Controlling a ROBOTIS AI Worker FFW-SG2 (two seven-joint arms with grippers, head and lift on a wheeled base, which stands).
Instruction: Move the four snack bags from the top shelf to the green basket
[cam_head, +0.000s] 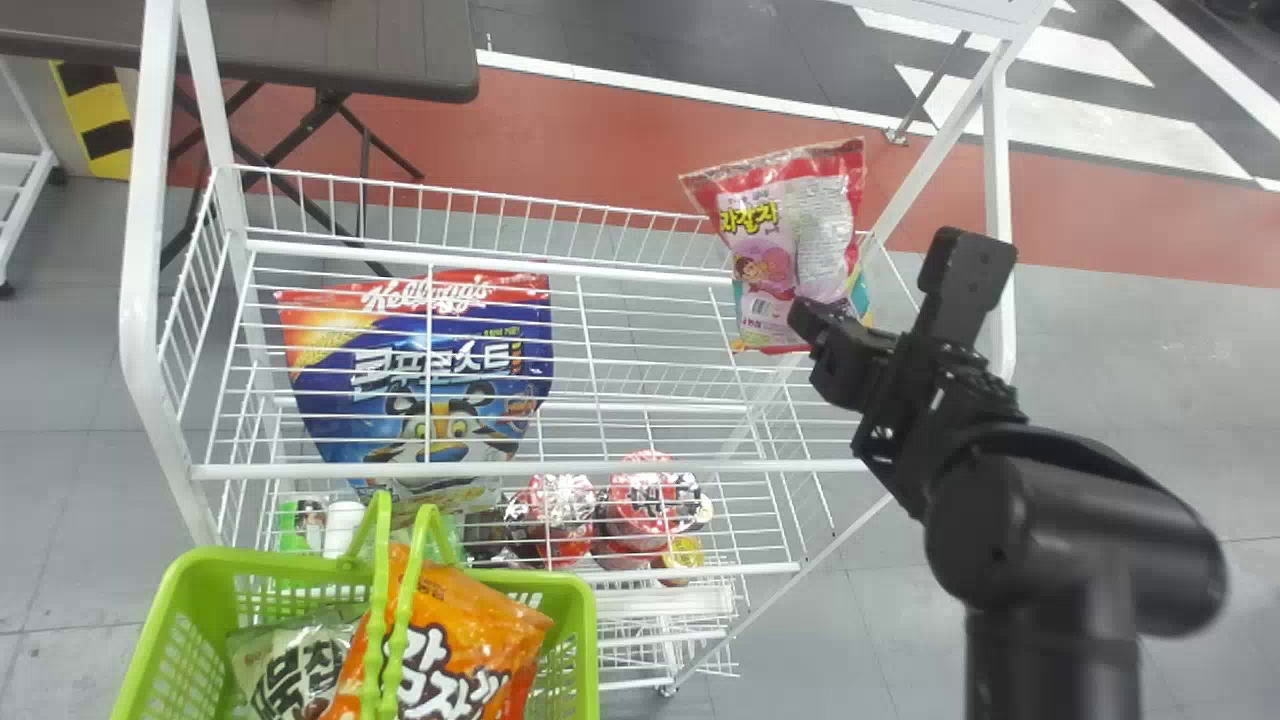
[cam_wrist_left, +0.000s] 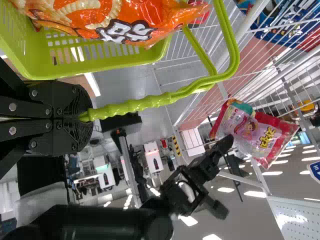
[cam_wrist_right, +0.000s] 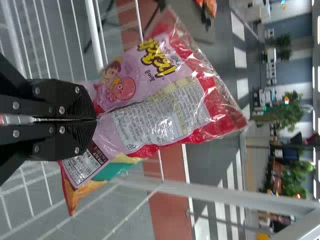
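Holds 1 pink-and-red snack bag (cam_head: 765, 230) by its lower part in the right gripper (cam_head: 815, 328), with 2 fingers pinched together on it, above the far right part of the white wire top shelf (cam_head: 520, 468). Grips the handle (cam_wrist_left: 155, 99) of the green basket (cam_head: 588, 640) in the closed left gripper (cam_wrist_left: 89, 117). Has 1 orange snack bag (cam_head: 470, 650) leaning over 1 grey-green snack bag (cam_head: 295, 665) inside the basket. Shows 1 blue cereal bag (cam_head: 430, 370) through the wires, left of several red-topped cups (cam_head: 650, 500).

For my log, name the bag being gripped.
Pink bag, in the right gripper; orange bag and green bag in the basket, blue bag on the rack.
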